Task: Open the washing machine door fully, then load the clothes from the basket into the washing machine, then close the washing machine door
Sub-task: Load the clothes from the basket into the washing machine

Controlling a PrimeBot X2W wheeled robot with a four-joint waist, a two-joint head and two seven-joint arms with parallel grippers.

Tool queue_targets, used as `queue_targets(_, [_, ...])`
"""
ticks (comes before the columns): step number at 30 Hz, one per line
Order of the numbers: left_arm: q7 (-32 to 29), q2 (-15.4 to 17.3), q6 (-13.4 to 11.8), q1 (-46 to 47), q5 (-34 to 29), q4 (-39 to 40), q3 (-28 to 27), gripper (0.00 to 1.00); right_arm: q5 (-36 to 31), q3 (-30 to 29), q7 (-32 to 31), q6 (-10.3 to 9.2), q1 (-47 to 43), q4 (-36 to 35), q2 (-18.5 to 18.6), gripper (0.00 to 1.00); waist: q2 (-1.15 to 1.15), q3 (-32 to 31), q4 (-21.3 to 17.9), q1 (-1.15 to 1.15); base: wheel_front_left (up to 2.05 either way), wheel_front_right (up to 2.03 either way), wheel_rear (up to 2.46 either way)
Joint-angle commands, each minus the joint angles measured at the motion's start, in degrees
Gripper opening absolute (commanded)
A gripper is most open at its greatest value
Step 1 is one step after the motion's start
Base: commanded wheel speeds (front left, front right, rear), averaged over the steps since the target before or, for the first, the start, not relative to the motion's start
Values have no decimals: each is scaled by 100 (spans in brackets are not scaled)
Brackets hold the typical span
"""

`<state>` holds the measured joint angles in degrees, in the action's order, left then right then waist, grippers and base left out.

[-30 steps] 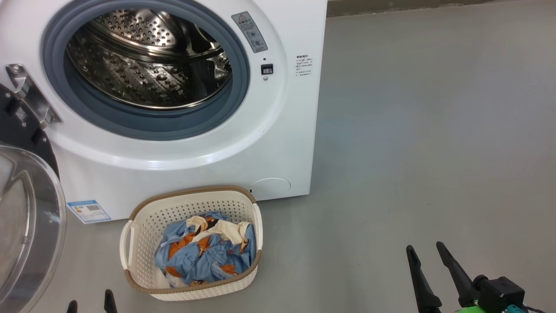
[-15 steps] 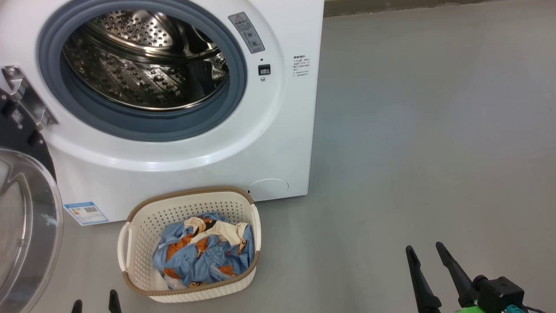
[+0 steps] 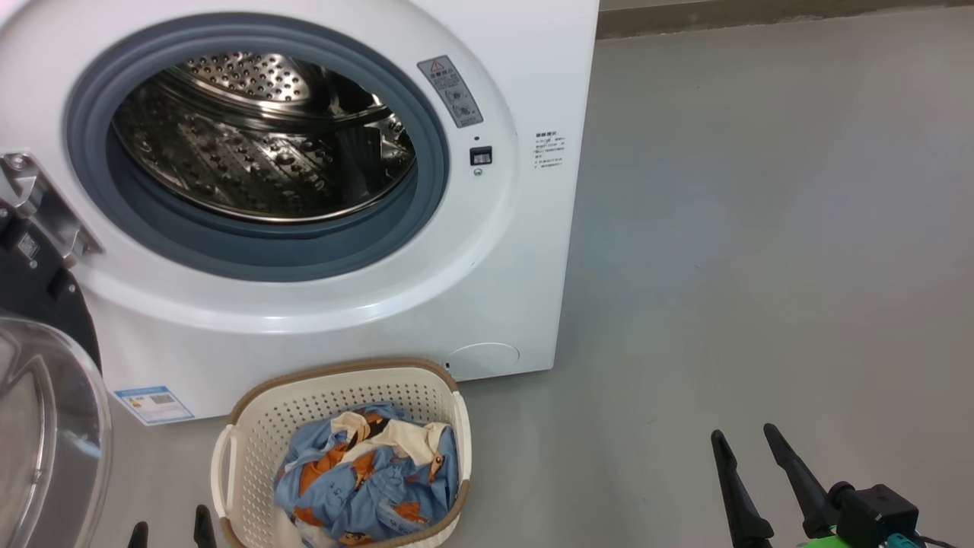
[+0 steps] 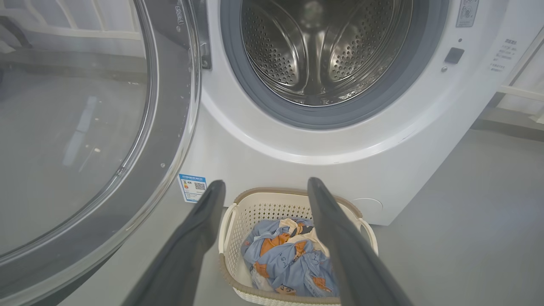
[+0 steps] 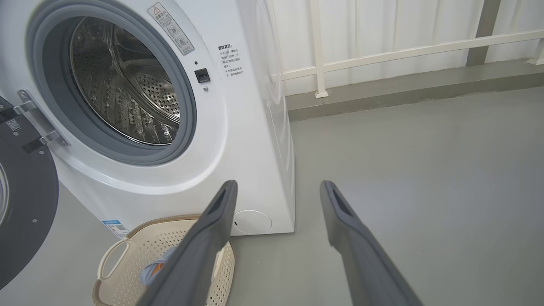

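Observation:
The white washing machine stands ahead with its steel drum exposed. Its round door hangs swung open at the left; the left wrist view shows the door close by. In front of the machine sits the cream basket holding the light blue and orange clothes. My left gripper is open, just short of the basket and above the clothes. My right gripper is open over bare floor, to the right of the basket.
Grey floor spreads to the right of the machine. A white railing on a low grey kerb runs behind it. A blue label sticker is on the machine's lower left front.
The whole head view has shifted, so the machine and basket sit lower and a little right in it. Both grippers stay open and empty.

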<state>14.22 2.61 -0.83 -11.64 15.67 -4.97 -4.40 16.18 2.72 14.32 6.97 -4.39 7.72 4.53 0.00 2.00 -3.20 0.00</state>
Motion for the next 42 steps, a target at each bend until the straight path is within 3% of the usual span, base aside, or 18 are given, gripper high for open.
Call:
queue_targets(1, [78, 27, -46, 186, 11, 169, -170, 100, 11, 115, 68, 52, 142, -132, 54, 100, 0, 3, 5, 0, 61, -61, 0])
queue_targets(28, [78, 27, -77, 237, -59, 196, -153, 100, 20, 153, 68, 52, 211, -130, -11, 100, 0, 184, 51, 0, 4, -4, 0])
queue_targets(42, [60, 33, 42, 977, -149, -210, 295, 100, 15, 243, 68, 52, 625, -247, -66, 100, 0, 1196, -162, 0, 0, 0, 0])
